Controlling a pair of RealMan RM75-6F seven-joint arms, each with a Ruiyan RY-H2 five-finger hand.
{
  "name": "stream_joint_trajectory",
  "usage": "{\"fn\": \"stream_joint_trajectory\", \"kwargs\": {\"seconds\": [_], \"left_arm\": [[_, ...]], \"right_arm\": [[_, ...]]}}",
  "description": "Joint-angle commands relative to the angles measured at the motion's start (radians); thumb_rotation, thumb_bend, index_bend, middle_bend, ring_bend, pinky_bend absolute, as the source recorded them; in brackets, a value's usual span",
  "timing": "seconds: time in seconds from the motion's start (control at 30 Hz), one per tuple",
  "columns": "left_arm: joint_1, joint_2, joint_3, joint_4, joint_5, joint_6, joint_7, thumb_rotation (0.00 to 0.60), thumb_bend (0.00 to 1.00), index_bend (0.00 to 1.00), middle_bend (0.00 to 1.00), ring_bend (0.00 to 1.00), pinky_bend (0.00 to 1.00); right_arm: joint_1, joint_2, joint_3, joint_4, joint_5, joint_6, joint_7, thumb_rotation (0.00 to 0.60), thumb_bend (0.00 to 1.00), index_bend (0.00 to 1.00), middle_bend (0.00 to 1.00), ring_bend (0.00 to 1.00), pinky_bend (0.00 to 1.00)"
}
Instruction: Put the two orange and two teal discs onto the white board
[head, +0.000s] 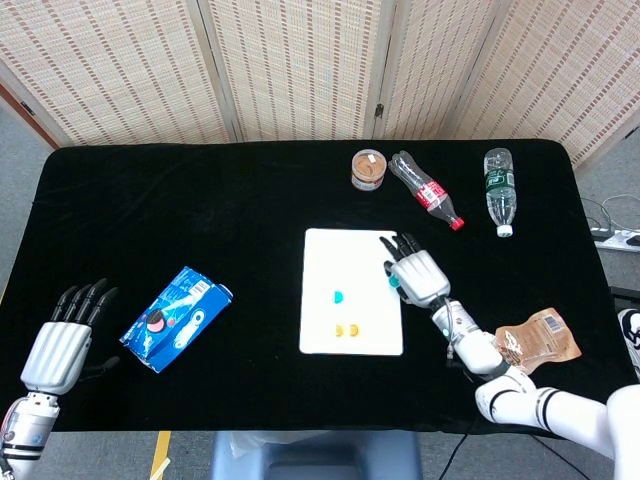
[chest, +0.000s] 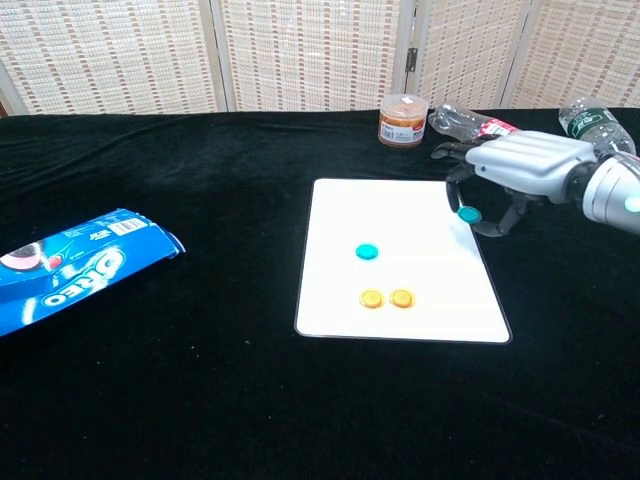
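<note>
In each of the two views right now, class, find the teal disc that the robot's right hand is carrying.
Head view: teal disc under the right hand, at the white board's right edge.
Chest view: disc beneath the hand, over the board's upper right edge.
Shared landmark: the white board.
</note>
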Motion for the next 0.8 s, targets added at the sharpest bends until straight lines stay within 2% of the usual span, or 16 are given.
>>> {"fn": "stream_joint_trajectory", "kwargs": {"seconds": [0.03, 0.43, 0.8], "left_arm": [[0.002, 0.001, 0.000, 0.001, -0.001, 0.002, -0.002, 0.600, 0.16, 0.00, 0.00, 0.01, 0.00], [0.011, -0.001, 0.007, 0.016, 0.000, 0.009, -0.024, 0.600, 0.16, 0.00, 0.00, 0.01, 0.00], [0.012, -0.005, 0.008, 0.031, -0.005, 0.004, -0.037, 0.600, 0.16, 0.00, 0.00, 0.01, 0.00]], "right_arm": [[0.021, -0.002, -0.010, -0.045, -0.021, 0.001, -0.045, 0.600, 0.43, 0.52, 0.06, 0.00, 0.00], [0.083, -0.089, 0.000, -0.023, 0.035, -0.053, -0.143, 0.600, 0.43, 0.52, 0.06, 0.00, 0.00], [0.105, -0.122, 0.002, 0.019, 0.070, -0.064, -0.173, 0.600, 0.43, 0.51, 0.05, 0.00, 0.00]]}}
